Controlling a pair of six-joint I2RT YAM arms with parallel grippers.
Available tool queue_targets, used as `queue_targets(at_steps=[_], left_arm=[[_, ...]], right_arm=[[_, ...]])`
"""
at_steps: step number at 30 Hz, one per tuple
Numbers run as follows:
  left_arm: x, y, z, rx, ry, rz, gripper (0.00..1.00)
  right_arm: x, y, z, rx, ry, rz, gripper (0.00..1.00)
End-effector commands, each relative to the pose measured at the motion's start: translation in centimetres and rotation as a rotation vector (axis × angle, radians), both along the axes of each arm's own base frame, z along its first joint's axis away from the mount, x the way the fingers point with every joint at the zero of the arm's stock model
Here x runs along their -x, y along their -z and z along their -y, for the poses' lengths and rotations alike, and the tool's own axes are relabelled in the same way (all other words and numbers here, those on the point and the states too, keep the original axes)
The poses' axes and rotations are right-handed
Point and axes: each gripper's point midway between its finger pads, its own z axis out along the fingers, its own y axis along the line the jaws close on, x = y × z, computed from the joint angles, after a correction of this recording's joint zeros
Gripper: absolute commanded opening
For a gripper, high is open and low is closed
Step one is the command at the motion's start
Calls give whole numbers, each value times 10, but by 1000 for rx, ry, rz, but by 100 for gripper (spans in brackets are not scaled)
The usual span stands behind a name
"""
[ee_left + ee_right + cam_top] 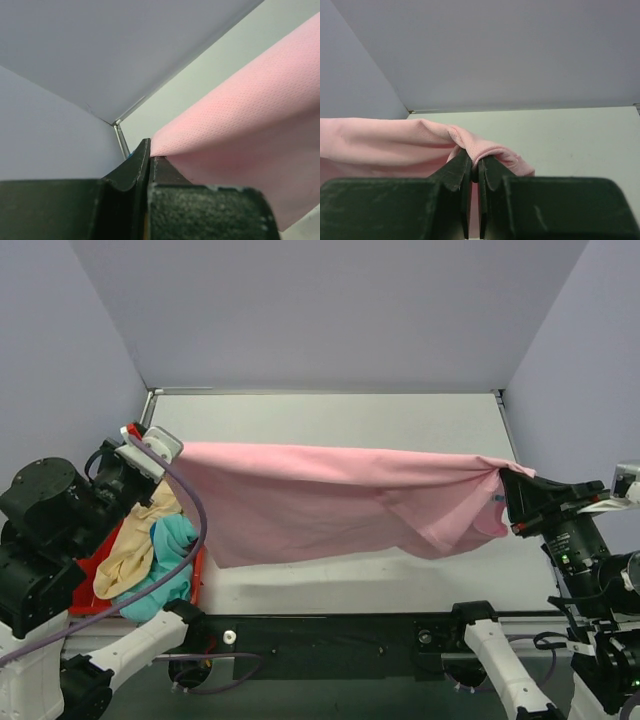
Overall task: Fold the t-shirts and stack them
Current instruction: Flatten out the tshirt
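Left gripper (pixel 176 451) is clamped tight on one end of the light pink t-shirt (pixel 330 500). In the left wrist view the jaws are pressed together with a fold of pink cloth pinched at their tips. Over on the other side, the right gripper (pixel 506 486) is shut on the opposite end, and its wrist view shows the fabric bunched up and nipped between the black fingers (pixel 457 172).

So the shirt hangs strung out between the two, spread wide across the middle of the tabletop (pixel 330 420). The top edge is pulled nearly straight and the lower edge sags in loose folds toward the near side.

That tabletop is pale grey-white and matte, with a thin metal strip (pixel 330 392) along its far edge. Plain lavender walls close it in: a back wall (pixel 330 310), a left wall (pixel 60 360) and a right wall (pixel 590 340).

At the near left, below the left gripper, sits a heap of other shirts, a cream-yellow one (pixel 135 550) draped beside a teal one (pixel 170 540). Both lie in a red tray (pixel 85 590). A black base rail (pixel 330 635) runs along the near edge.
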Motion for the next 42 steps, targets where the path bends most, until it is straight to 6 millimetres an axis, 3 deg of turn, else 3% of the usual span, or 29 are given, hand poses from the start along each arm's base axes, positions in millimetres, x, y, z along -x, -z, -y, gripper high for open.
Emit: queue_targets(at_steps=[1, 4, 5, 6, 9, 10, 11, 12, 13, 14, 15, 16, 17, 18, 20, 21, 22, 23, 25, 27, 28, 29, 31, 34, 39, 42], left_arm=[[-26, 49, 20, -6, 8, -149, 0], [-58, 76, 35, -32, -12, -205, 0], [-79, 94, 44, -50, -23, -236, 0], [-90, 102, 46, -64, -33, -247, 0], [-150, 158, 67, -116, -51, -332, 0], [-164, 171, 70, -131, -54, -345, 0], [-190, 194, 75, -146, -71, -371, 0], [-210, 195, 75, -135, -91, -338, 0], [-236, 219, 72, -151, -128, -378, 0], [-252, 225, 66, -148, -164, -372, 5], [-274, 244, 70, -163, -177, -407, 28], [-284, 251, 65, -172, -209, -418, 43], [-301, 265, 68, -183, -228, -441, 59], [-307, 271, 66, -198, -253, -454, 62], [-312, 280, 71, -196, -245, -472, 66], [-307, 272, 77, -172, -207, -461, 66], [-297, 269, 80, -162, -183, -450, 66], [-287, 267, 90, -158, -115, -446, 66], [-257, 263, 107, -188, 25, -442, 65], [-219, 270, 120, -257, 146, -454, 60], [-190, 284, 126, -302, 209, -483, 58], [-176, 290, 131, -345, 281, -484, 57], [-129, 320, 136, -434, 417, -553, 57], [-90, 365, 124, -532, 506, -614, 61], [-66, 409, 114, -602, 554, -681, 69], [-54, 437, 109, -651, 576, -739, 70]], right_arm=[[-39, 37, -2, -5, 14, -138, 0], [-91, 85, -2, 29, 42, -308, 0], [-108, 103, -2, 35, 49, -358, 0], [-128, 132, -4, 45, 46, -448, 0], [-180, 183, -9, 65, 39, -569, 0], [-201, 216, -7, 78, 49, -659, 0], [-214, 224, -5, 81, 56, -671, 0], [-236, 251, -1, 78, 63, -753, 0], [-248, 261, 2, 68, 70, -780, 0], [-272, 284, 8, 53, 70, -848, 0], [-283, 298, 9, 41, 64, -891, 0], [-301, 313, 6, 35, 49, -939, 5], [-305, 325, 18, 23, 73, -998, 13], [-316, 338, 25, 40, 99, -1043, 31], [-308, 353, 35, 96, 154, -1105, 47], [-303, 346, 38, 106, 175, -1087, 54], [-291, 358, 47, 133, 231, -1114, 57], [-282, 347, 53, 134, 267, -1092, 64], [-247, 366, 77, 185, 407, -1150, 67], [-217, 379, 87, 176, 478, -1195, 68], [-206, 385, 87, 154, 494, -1216, 68], [-189, 397, 86, 137, 496, -1254, 68], [-163, 415, 80, 101, 482, -1331, 68], [-127, 437, 73, 55, 498, -1434, 67], [-62, 469, 60, 4, 492, -1531, 66], [-43, 475, 53, -54, 494, -1561, 66]])
